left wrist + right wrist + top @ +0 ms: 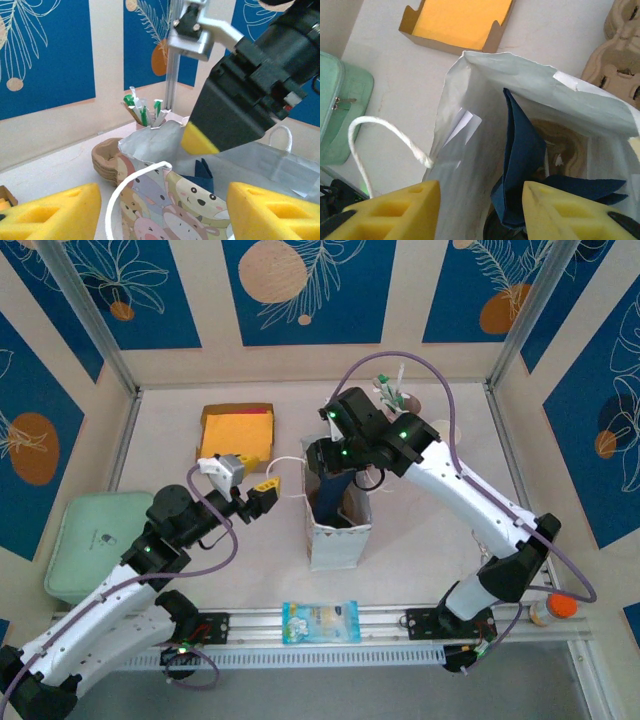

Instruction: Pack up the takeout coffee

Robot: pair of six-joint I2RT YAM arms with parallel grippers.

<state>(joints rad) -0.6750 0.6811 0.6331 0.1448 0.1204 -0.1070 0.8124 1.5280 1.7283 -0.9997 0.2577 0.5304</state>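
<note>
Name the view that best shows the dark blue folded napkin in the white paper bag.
Right wrist: it looks down into the white paper bag at the dark blue folded napkin. Left wrist catches its tip above the rim; top external gives a dark patch in the bag.

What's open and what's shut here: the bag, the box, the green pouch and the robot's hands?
paper bag: upright, top open
cardboard box: open
green pouch: flat, looks zipped shut
left gripper: open, beside the bag
right gripper: open, over the bag's mouth
</note>
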